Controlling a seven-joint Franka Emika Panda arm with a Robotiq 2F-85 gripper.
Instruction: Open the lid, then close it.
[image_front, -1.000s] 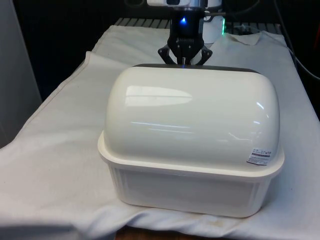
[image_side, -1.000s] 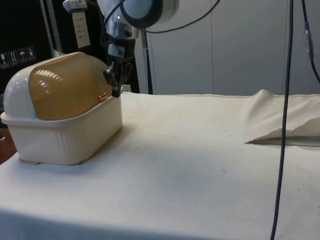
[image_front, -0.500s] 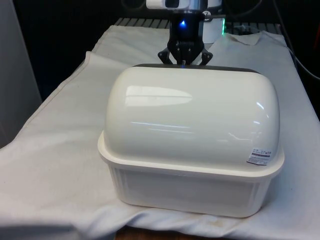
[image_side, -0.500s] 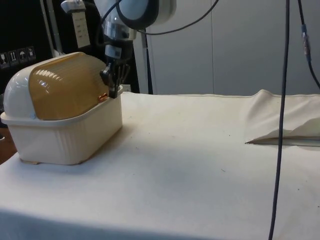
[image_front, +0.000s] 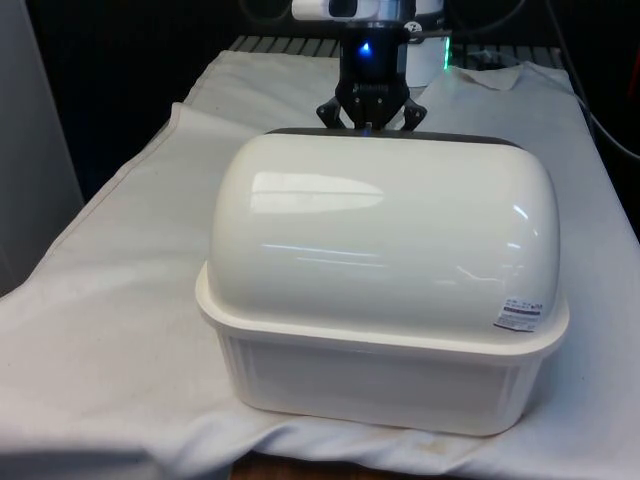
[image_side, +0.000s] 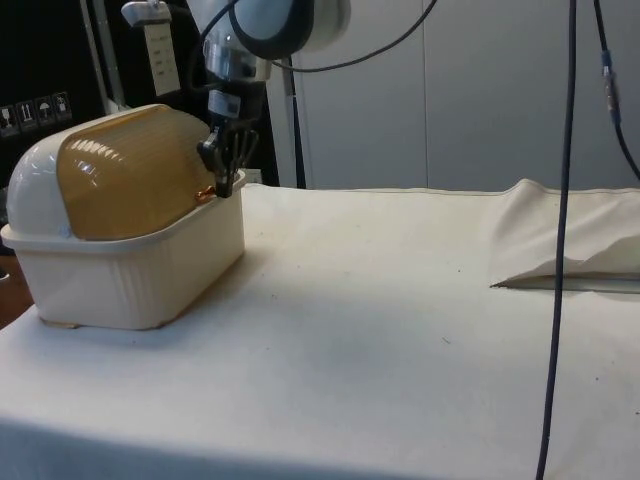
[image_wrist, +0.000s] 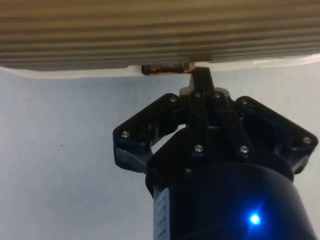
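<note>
Since a second ago the black gripper (image_side: 222, 178) crept in, fingers pinched together against the small copper handle (image_wrist: 165, 69) of the ribbed amber roll-top lid (image_side: 130, 170), still down over the cream plastic bread box (image_front: 380, 375), probably to nudge it up.

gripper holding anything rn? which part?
Nothing clearly held. The gripper sits closed at the small copper handle on the bread box's amber lid, beside it, not around it.

White cloth (image_side: 400, 330) over table

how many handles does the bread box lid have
1: a small copper handle at the lower edge of the ribbed amber lid, on the robot's side of the bread box, just at the hand. None elsewhere in sight.
</note>
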